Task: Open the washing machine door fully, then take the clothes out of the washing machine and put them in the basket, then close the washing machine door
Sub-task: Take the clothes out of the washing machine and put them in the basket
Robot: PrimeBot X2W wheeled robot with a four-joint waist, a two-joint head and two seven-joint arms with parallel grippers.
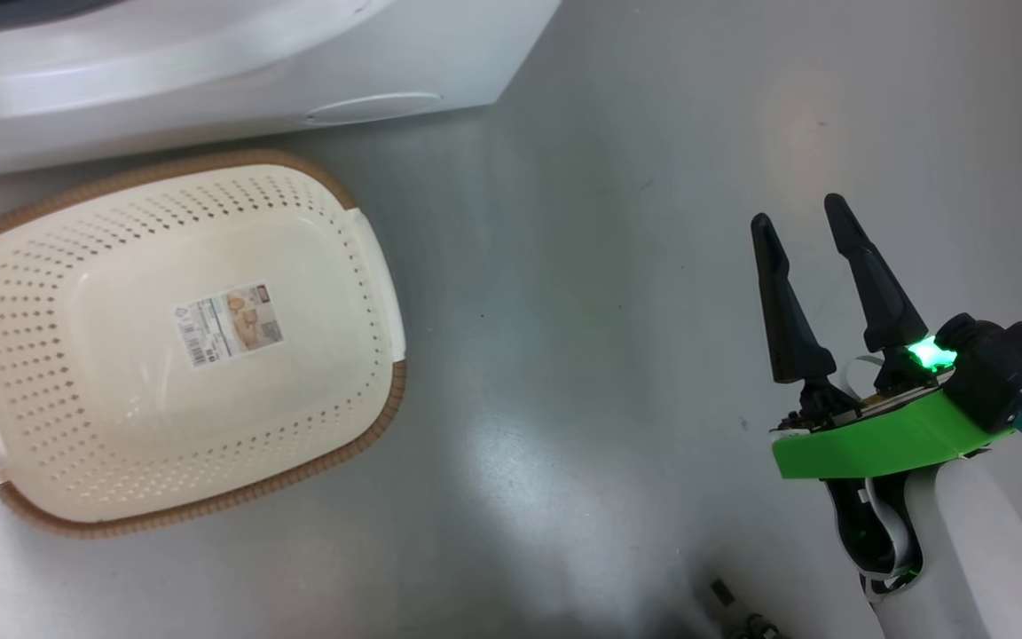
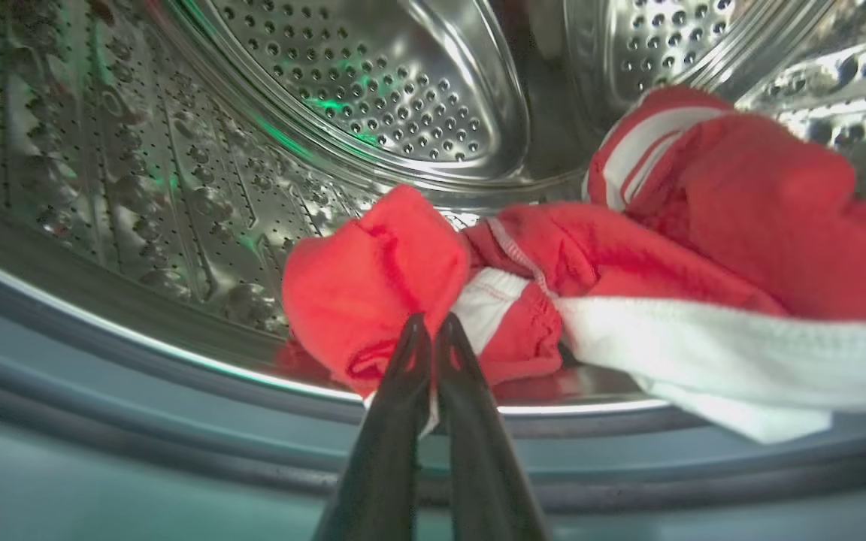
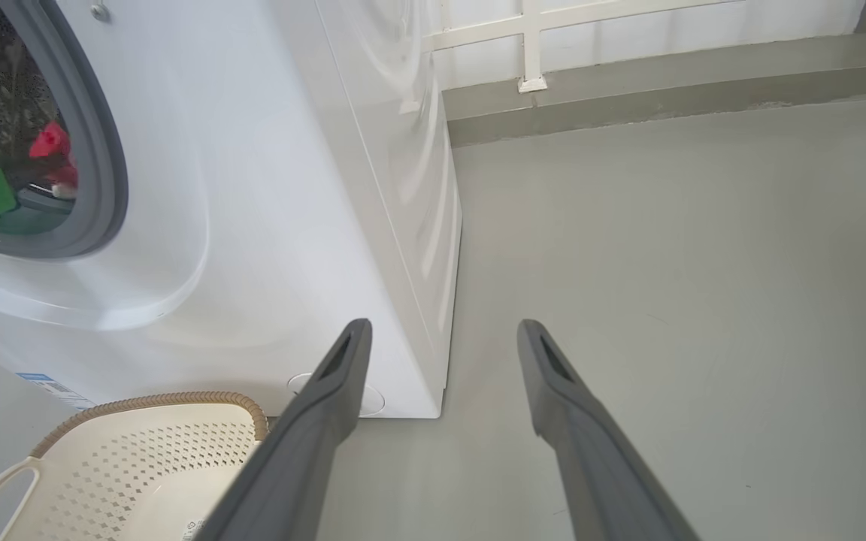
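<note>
Presently, item in hand: the clothes (image 2: 628, 255). These are bright red garments with white trim bands. They lie bunched on the floor of the steel drum (image 2: 373, 90) of the washing machine (image 3: 275, 225), and the nearest folds reach out toward the grey gasket (image 2: 140, 409) at the mouth.

Handling, as judged: soft, limp and light, with no stiffness. A lifted fold will likely trail the rest behind it and may drag on the gasket lip. Not fragile; looks dry rather than slippery. The best hold is a thick bunched fold or the stitched white band, where the cloth is doubled. A single thin layer could slide out.

Left gripper (image 2: 431, 324): at the machine's mouth, fingers pressed together on the near red fold. A sliver of pale cloth shows between them. Judged a pinch on the clothes, though a shallow one.

Right gripper (image 1: 797, 211): fingers spread apart, holding nothing, above the grey floor (image 1: 609, 311), well to the right of the basket.

Basket (image 1: 76, 293): cream, perforated, brown rim, paper sticker (image 1: 229, 324) on its bottom. It stands on the floor just in front of the machine, with no garment in it.

Stage, as judged: first take-out begun; the lift and carry to the basket are not yet done.
</note>
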